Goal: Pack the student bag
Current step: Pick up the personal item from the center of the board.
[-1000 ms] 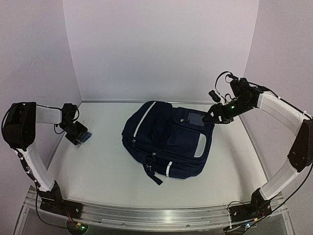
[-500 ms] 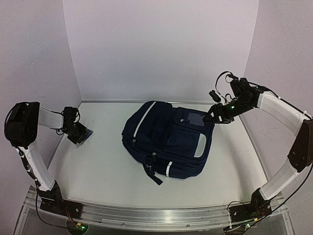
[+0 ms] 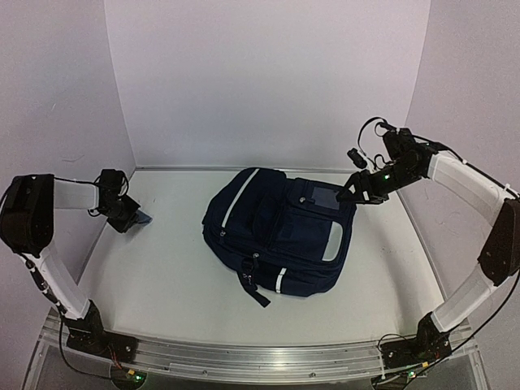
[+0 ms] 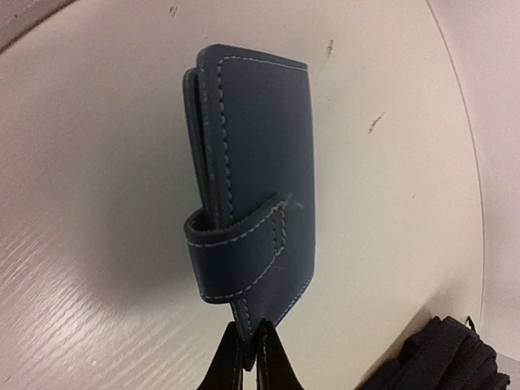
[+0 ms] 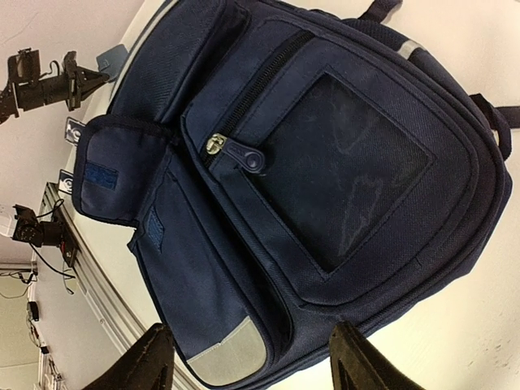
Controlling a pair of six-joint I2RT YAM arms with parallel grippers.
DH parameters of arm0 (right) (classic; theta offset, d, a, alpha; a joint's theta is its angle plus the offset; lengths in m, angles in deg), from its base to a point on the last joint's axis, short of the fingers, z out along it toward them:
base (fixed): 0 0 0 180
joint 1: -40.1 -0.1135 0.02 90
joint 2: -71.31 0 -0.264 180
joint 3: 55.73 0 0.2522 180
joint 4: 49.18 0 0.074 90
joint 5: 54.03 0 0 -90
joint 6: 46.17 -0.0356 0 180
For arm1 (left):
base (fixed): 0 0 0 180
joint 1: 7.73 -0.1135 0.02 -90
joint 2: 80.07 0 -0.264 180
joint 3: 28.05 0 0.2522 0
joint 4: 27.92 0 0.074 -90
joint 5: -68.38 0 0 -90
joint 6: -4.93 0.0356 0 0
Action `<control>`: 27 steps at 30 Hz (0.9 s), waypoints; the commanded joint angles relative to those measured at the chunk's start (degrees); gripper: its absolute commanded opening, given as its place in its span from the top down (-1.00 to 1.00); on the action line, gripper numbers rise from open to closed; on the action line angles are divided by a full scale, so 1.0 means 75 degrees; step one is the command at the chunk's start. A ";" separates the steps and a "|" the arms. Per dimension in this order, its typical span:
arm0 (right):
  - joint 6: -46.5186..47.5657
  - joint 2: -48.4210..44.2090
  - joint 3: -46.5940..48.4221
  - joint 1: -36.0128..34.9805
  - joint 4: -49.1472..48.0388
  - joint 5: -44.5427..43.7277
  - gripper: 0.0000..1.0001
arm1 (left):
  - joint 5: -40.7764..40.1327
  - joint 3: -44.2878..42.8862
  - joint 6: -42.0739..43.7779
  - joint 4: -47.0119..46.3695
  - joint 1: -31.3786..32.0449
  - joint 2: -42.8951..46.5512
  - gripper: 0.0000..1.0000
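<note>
The student bag [image 3: 280,231], a dark navy backpack with pale reflective strips, lies flat in the middle of the table. It fills the right wrist view [image 5: 309,162], its front zip pull [image 5: 236,150] showing. My right gripper [image 3: 351,192] hovers open at the bag's top right edge, nothing between its fingers [image 5: 154,361]. At the far left my left gripper [image 3: 134,218] is shut on the lower edge of a small blue leather wallet [image 4: 252,171] with pale stitching and a strap. The wallet [image 3: 143,218] hangs just over the table.
White walls close the table at the back and on both sides. The left wall stands close to my left arm [image 3: 77,193]. A black strap [image 3: 253,291] trails from the bag toward the near edge. The aluminium base rail [image 3: 260,357] runs along the front.
My left gripper has shut on the blue wallet and moved slightly up and back with it. The right arm and the bag have not moved.
</note>
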 commanded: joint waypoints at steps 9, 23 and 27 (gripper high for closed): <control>0.0921 0.0242 0.1483 -0.0285 -0.0225 0.0223 -0.63 | 0.1420 -0.2482 0.0637 0.1867 0.1309 0.1788 1.00; 0.4229 -0.0547 0.0884 -0.3024 -0.3141 -0.3257 -0.68 | 0.3255 -0.7184 0.0429 0.4056 0.3766 -0.0570 1.00; 0.5045 -0.0456 0.0697 -0.3546 -0.3787 -0.3706 -0.64 | 0.3948 -0.7440 -0.0013 0.3680 0.3898 -0.0764 1.00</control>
